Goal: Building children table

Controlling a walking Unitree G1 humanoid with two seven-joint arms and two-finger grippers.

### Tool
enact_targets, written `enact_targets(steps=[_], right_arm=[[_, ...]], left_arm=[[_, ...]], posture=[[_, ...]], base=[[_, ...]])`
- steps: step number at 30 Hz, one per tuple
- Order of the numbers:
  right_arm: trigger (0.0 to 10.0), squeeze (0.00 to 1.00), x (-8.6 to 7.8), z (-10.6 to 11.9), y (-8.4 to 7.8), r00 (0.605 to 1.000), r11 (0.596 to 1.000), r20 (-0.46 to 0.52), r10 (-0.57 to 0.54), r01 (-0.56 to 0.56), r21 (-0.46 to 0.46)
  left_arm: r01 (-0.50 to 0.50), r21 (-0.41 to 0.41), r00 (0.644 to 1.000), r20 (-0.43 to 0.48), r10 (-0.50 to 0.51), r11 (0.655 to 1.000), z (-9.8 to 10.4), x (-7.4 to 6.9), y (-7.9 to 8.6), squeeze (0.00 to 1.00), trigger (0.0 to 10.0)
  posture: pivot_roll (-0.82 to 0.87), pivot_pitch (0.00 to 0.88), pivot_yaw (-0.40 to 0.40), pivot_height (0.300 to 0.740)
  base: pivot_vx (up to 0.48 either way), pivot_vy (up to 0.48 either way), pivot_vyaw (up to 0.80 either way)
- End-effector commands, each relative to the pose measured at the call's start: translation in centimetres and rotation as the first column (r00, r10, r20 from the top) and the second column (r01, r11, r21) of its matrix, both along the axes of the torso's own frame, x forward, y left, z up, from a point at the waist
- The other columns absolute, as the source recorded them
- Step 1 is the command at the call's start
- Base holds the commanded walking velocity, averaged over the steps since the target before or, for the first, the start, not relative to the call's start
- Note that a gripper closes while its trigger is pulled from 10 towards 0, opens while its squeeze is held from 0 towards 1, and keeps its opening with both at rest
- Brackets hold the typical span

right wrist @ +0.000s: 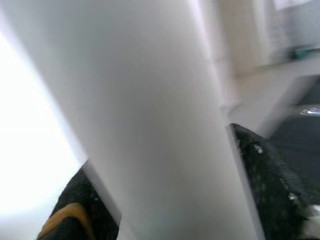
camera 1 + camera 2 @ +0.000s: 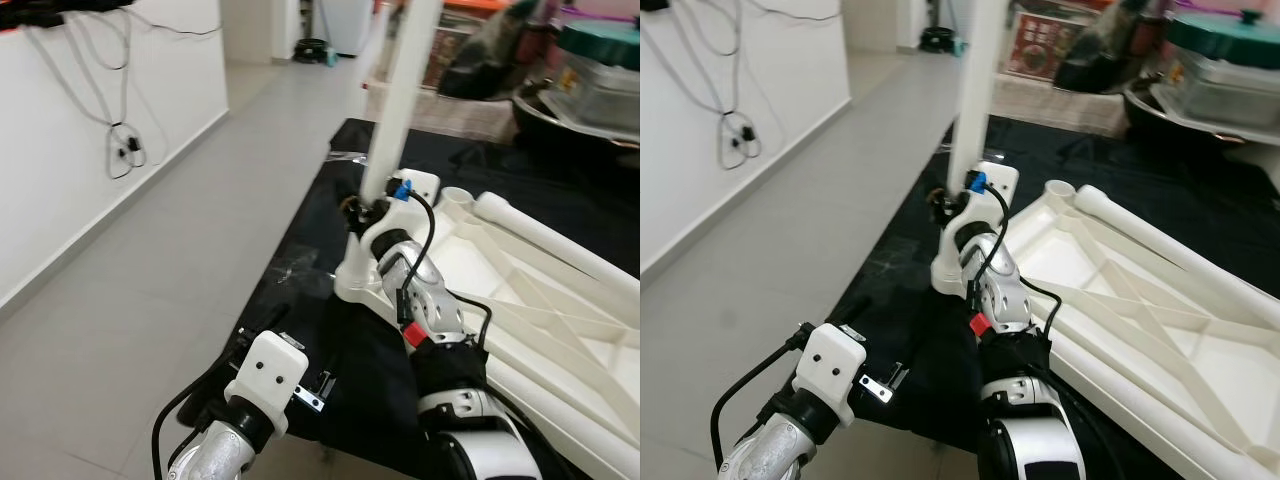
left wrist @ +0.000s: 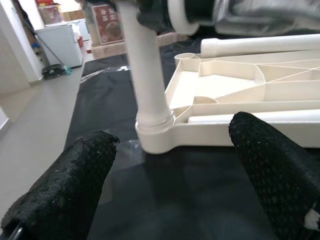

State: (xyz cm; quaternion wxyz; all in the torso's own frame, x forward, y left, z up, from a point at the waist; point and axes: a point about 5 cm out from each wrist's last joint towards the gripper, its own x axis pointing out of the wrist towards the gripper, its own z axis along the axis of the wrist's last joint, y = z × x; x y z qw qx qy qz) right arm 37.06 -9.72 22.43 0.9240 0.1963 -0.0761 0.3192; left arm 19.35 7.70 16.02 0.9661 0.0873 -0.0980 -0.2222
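One white table leg (image 3: 147,85) stands at twelve o'clock, pinched by the right gripper (image 1: 165,200) to seat it in the upturned tabletop's (image 2: 1140,330) corner socket; the left gripper (image 3: 175,170) waits spread.

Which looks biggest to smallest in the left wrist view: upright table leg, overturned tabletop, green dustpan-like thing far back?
1. Overturned tabletop.
2. Upright table leg, gripped by the right gripper.
3. Green thing, tiny, though distance shrinks it, so its true size is unsure.

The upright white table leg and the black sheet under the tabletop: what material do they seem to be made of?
The upright white round table leg looks like moulded plastic: smooth, faintly glossy, matching the ribbed white upturned tabletop. The black sheet seems thin plastic film, probably; it wrinkles and glints. The right gripper is shut on the leg.
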Motion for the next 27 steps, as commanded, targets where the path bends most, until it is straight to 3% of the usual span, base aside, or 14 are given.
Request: enact_targets(steps=[1, 2, 4, 5, 6, 7, 8, 10, 12, 13, 15, 18, 23, 27], right_arm=[[10.0, 0.00, -0.9, 0.4, 1.6, 0.967, 0.967, 0.022, 0.252, -0.253, 0.015], [10.0, 0.00, -0.9, 0.4, 1.6, 0.967, 0.967, 0.022, 0.252, -0.253, 0.015], [10.0, 0.00, -2.2, 0.2, 1.1, 0.855, 0.855, 0.037, 0.518, -0.518, -0.011], [10.0, 0.00, -2.2, 0.2, 1.1, 0.855, 0.855, 0.037, 0.518, -0.518, -0.011], [10.0, 0.00, -2.9, 0.0, 0.9, 0.771, 0.772, 0.038, 0.635, -0.635, -0.014], [10.0, 0.00, -2.9, 0.0, 0.9, 0.771, 0.772, 0.038, 0.635, -0.635, -0.014], [10.0, 0.00, -3.3, -0.1, 0.8, 0.709, 0.710, 0.045, 0.704, -0.704, -0.014], [10.0, 0.00, -3.3, -0.6, 1.0, 0.663, 0.664, 0.033, 0.748, -0.747, -0.034], [10.0, 0.00, -3.0, -1.1, 1.6, 0.659, 0.658, 0.013, 0.752, -0.750, -0.061], [0.0, 0.00, -2.6, -1.5, 2.1, 0.668, 0.664, -0.007, 0.744, -0.741, -0.102], [0.0, 0.00, -2.4, -1.7, 2.4, 0.674, 0.666, -0.020, 0.739, -0.735, -0.128], [0.0, 0.00, -1.6, -1.8, 2.7, 0.750, 0.736, -0.025, 0.661, -0.655, -0.169], [0.0, 0.00, -1.2, -1.1, 2.3, 0.815, 0.807, 0.018, 0.580, -0.572, -0.146], [0.0, 0.00, -0.4, -0.7, 1.9, 0.914, 0.905, 0.029, 0.404, -0.394, -0.160]], left_arm=[[-0.001, 0.012, 1.000, -0.002, 0.001, 1.000, -0.2, -0.1, 0.0, 0.00, 10.0], [-0.001, 0.012, 1.000, -0.002, 0.001, 1.000, -0.2, -0.1, 0.0, 0.00, 10.0], [-0.001, 0.011, 1.000, -0.001, 0.001, 1.000, -0.2, -0.1, 0.0, 0.00, 10.0], [-0.001, 0.011, 1.000, -0.001, 0.001, 1.000, -0.2, -0.1, 0.0, 0.00, 10.0], [-0.002, 0.011, 1.000, 0.001, 0.002, 1.000, -0.2, -0.1, 0.0, 0.00, 10.0], [-0.002, 0.011, 1.000, 0.001, 0.002, 1.000, -0.2, -0.1, 0.0, 0.00, 10.0], [-0.002, 0.012, 1.000, 0.001, 0.002, 1.000, -0.2, -0.1, 0.0, 0.00, 10.0], [-0.003, 0.012, 1.000, 0.002, 0.003, 1.000, -0.2, -0.1, 0.0, 0.00, 10.0], [-0.004, 0.011, 1.000, 0.003, 0.004, 1.000, -0.1, -0.1, 0.0, 0.00, 10.0], [-0.004, 0.012, 1.000, 0.004, 0.004, 1.000, -0.1, -0.1, 0.0, 0.00, 10.0], [-0.005, 0.013, 1.000, 0.005, 0.004, 1.000, -0.1, -0.1, 0.0, 0.00, 10.0], [-0.006, 0.013, 1.000, 0.005, 0.006, 1.000, -0.1, -0.1, 0.0, 0.00, 10.0], [-0.008, 0.013, 1.000, 0.004, 0.007, 1.000, -0.2, -0.1, 0.1, 0.00, 10.0], [-0.004, 0.012, 1.000, 0.002, 0.004, 1.000, -0.2, -0.2, 0.0, 0.00, 10.0]], posture=[[0.13, 0.055, -0.076, 0.740], [0.13, 0.055, -0.076, 0.740], [0.14, 0.051, -0.078, 0.740], [0.14, 0.051, -0.078, 0.740], [0.14, 0.048, -0.078, 0.740], [0.14, 0.048, -0.078, 0.740], [0.14, 0.048, -0.078, 0.740], [0.14, 0.044, -0.080, 0.740], [0.14, 0.042, -0.079, 0.740], [0.15, 0.041, -0.081, 0.740], [0.15, 0.039, -0.081, 0.740], [0.15, 0.037, -0.080, 0.740], [0.14, 0.037, -0.076, 0.740], [0.14, 0.044, -0.077, 0.740]], base=[[0.000, 0.000, 0.00], [0.000, 0.000, 0.00], [0.000, 0.000, 0.00], [0.000, 0.000, 0.00], [0.000, 0.000, 0.00], [0.000, 0.000, 0.00], [0.000, 0.000, 0.00], [0.000, 0.000, 0.00], [0.000, 0.000, 0.00], [0.000, 0.000, 0.00], [0.000, 0.000, 0.00], [0.000, 0.000, 0.00], [0.000, 0.000, 0.00], [0.000, 0.000, 0.00]])
